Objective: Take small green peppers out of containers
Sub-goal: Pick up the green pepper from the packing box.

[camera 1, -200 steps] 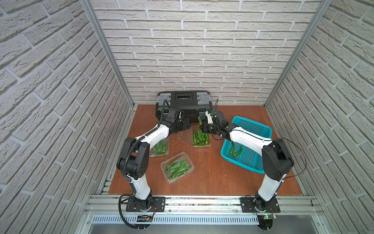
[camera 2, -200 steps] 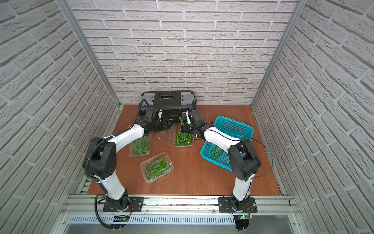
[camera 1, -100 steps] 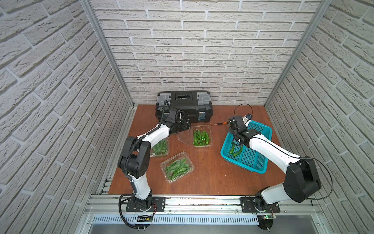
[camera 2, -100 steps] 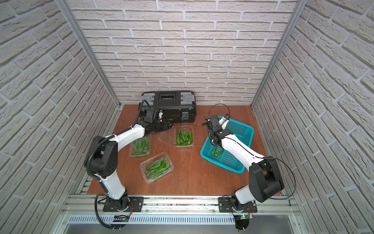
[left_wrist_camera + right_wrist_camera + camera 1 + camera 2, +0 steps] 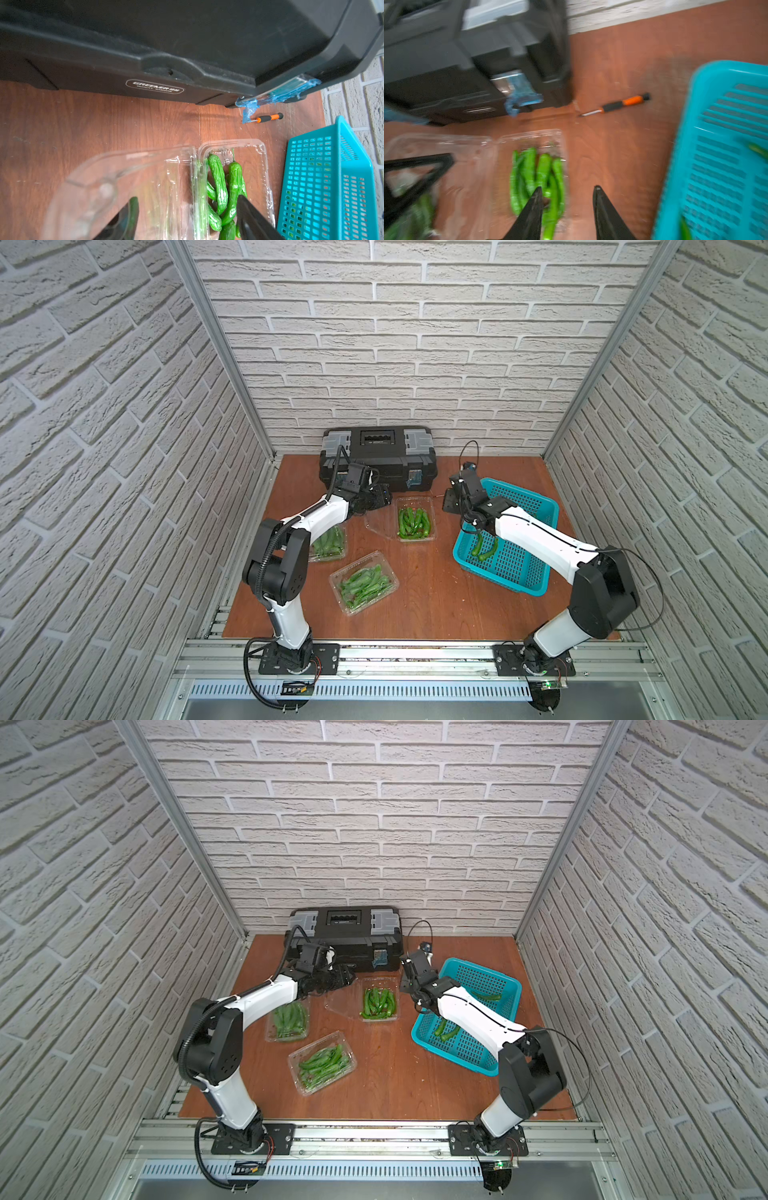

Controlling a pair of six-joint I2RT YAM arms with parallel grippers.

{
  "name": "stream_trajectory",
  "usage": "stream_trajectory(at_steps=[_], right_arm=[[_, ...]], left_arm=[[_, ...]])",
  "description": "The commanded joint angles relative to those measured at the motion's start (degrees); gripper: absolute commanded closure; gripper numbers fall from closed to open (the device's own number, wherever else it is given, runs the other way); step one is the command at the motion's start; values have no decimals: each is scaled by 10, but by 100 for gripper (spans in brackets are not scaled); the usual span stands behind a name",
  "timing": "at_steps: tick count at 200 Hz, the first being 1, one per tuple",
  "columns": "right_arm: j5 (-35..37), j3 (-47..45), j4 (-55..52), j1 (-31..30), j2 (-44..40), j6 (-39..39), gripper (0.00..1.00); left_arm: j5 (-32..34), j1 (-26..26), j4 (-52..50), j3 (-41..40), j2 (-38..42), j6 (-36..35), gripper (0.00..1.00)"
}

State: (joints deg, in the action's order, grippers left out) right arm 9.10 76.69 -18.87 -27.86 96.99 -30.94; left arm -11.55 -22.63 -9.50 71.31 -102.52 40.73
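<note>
- Left arm [image 5: 320, 514]: you see it stretched low toward the toolbox [image 5: 376, 456]. The left tool [image 5: 186, 198] stands open, jaws astride the hinge of the open container [image 5: 413, 502].
- Right arm [image 5: 536, 537]: it crosses the basket [image 5: 519, 492]. The right tool [image 5: 568, 187] is open and empty, between the basket and the open container.
- Small green peppers [image 5: 412, 523] fill all three containers [image 5: 384, 568]; three more lie in the basket.
- Bare desk [image 5: 424, 597] shows toward the front edge. A screwdriver [image 5: 268, 118] lies between the toolbox and the basket.

1. Left arm [image 5: 322, 514] and right arm [image 5: 536, 537]: glossy white links joined by bulky black joints.
2. Ribbed black cable [image 5: 270, 547] running alongside the left arm.
3. Flat black base plates [image 5: 297, 657].
4. Left gripper [image 5: 186, 198]: black, tapered fingers.
</note>
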Motion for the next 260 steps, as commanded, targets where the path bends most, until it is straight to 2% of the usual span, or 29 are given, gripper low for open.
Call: stream_trajectory(at_steps=[1, 19, 70, 184, 199, 233, 260], right_arm=[[-155, 46, -40, -2, 60, 36, 60], [-172, 79, -73, -3, 104, 24, 61], [-160, 138, -114, -3, 192, 20, 61], [-134, 148, -100, -2, 253, 3, 65], [-132, 146, -95, -3, 253, 1, 69], [-130, 118, -57, -3, 221, 2, 86], [-132, 92, -28, -2, 182, 2, 94]], left_arm=[[5, -3, 4, 9, 1, 0, 27], [5, -3, 2, 10, 3, 0, 27], [6, -3, 0, 13, 3, -2, 27], [8, -4, 2, 6, 11, -1, 27], [8, -4, 2, 6, 11, -1, 27], [9, -5, -1, 6, 11, -2, 27], [7, -5, -2, 8, 7, -2, 27]])
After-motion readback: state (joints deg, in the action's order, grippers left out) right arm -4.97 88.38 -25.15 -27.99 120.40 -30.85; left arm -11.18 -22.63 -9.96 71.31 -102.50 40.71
